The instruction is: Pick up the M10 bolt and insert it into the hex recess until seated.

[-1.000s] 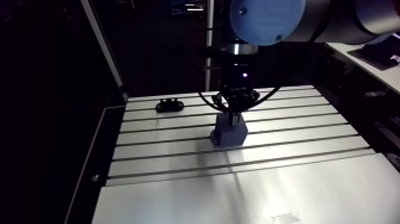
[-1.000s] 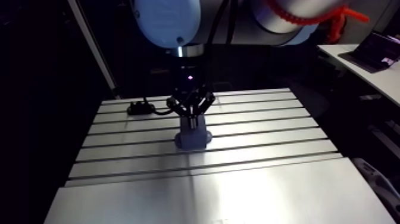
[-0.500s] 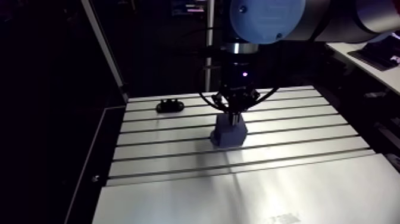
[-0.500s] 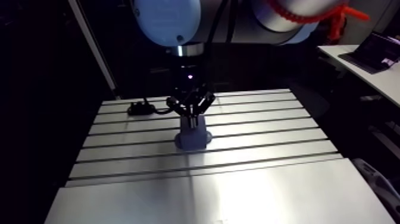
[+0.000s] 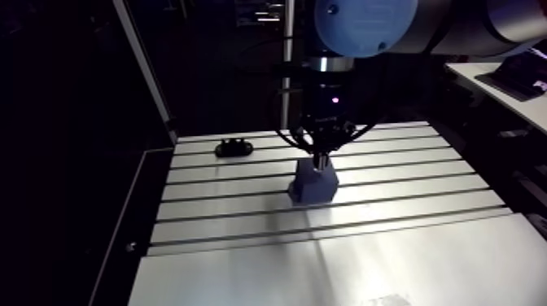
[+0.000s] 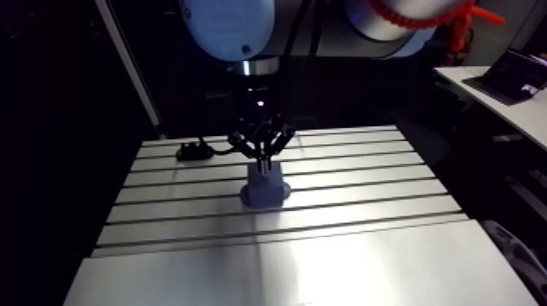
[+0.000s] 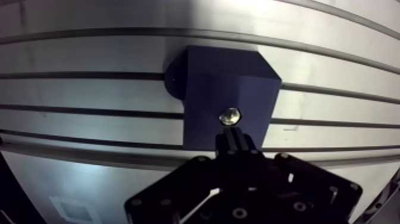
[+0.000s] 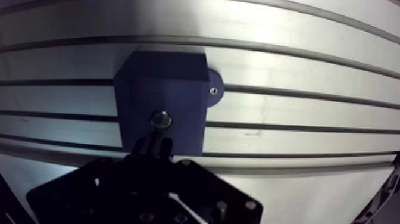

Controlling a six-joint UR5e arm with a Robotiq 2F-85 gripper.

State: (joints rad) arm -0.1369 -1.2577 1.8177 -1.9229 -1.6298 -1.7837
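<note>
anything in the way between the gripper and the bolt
Nothing visible. In the wrist view the bolt sits in the dark blue block, directly ahead of the gripper, with nothing between them.

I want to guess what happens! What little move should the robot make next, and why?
Probably lift the gripper straight up, off the block. The bolt already sits in the block's top, and the closed fingers hold nothing. Whether it is fully down, I cannot tell.
</note>
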